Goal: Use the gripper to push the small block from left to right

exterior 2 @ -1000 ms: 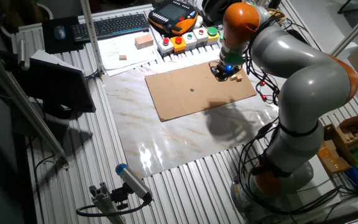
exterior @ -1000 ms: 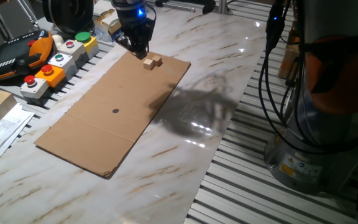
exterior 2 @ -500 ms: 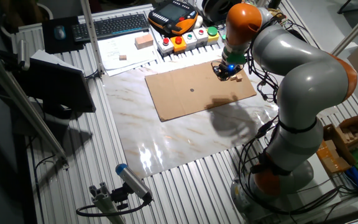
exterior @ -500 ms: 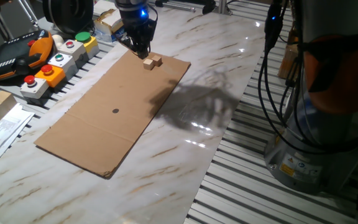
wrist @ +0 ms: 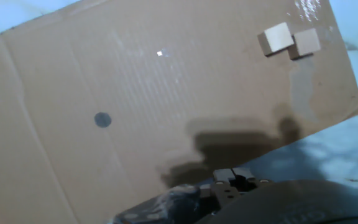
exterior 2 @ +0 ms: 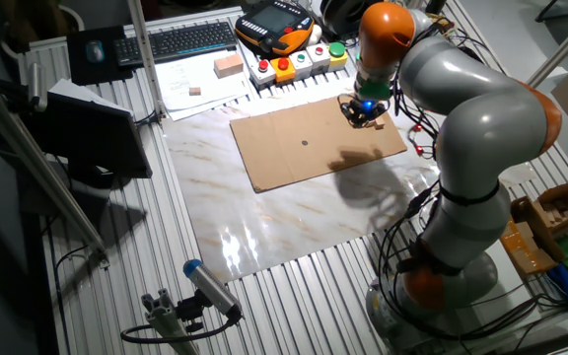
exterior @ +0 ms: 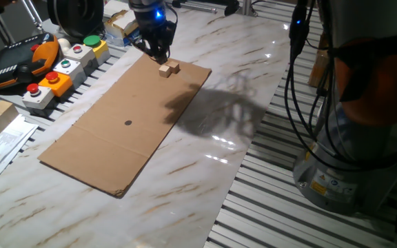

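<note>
Jaws together, empty; gripper (exterior: 158, 52) hangs well above the level of two small blocks (exterior: 169, 67) touching at far corner of cardboard sheet (exterior: 116, 131) on marble surface (exterior: 205, 165). Best go low, push slowly, squarely

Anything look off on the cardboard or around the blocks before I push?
Nothing looks damaged or spilled. Two small wooden blocks sit side by side near the far corner of the cardboard sheet, close to its edge. The sheet lies flat with one fold nearer the end away from the blocks. The gripper hangs well above their level.
</note>
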You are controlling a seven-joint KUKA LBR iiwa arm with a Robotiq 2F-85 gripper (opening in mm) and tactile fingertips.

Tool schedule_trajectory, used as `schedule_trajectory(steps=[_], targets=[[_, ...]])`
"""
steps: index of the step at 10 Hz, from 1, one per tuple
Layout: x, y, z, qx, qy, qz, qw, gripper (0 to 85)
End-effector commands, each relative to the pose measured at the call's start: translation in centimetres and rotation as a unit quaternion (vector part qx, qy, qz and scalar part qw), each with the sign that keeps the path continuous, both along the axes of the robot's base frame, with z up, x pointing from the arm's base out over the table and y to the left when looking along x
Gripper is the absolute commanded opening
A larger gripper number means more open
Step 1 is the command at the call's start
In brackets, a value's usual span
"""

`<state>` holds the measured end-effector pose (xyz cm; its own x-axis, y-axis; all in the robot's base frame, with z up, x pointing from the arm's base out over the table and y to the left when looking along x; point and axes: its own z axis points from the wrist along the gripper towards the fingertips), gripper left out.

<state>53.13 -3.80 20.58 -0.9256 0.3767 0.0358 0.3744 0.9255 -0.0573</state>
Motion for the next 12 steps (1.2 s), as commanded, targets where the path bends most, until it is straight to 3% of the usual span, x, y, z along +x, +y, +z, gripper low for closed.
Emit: schedule_trajectory(steps=[1,3,6,7,8,12], targets=[[0.07,-0.4,-0.3,-0.005,0.000,-0.009,1.000,0.7],[-0.05,-1.5,-1.0,-0.009,-0.006,-0.017,1.000,0.7],[-0.16,-3.4,-2.6,0.008,-0.017,-0.046,0.999,0.7],[-0.16,-3.7,-2.8,0.003,-0.021,-0.061,0.998,0.7],[-0.24,-3.9,-2.9,0.000,-0.025,-0.088,0.996,0.7],[-0.30,-5.6,-3.9,0.018,-0.036,-0.204,0.978,0.7]])
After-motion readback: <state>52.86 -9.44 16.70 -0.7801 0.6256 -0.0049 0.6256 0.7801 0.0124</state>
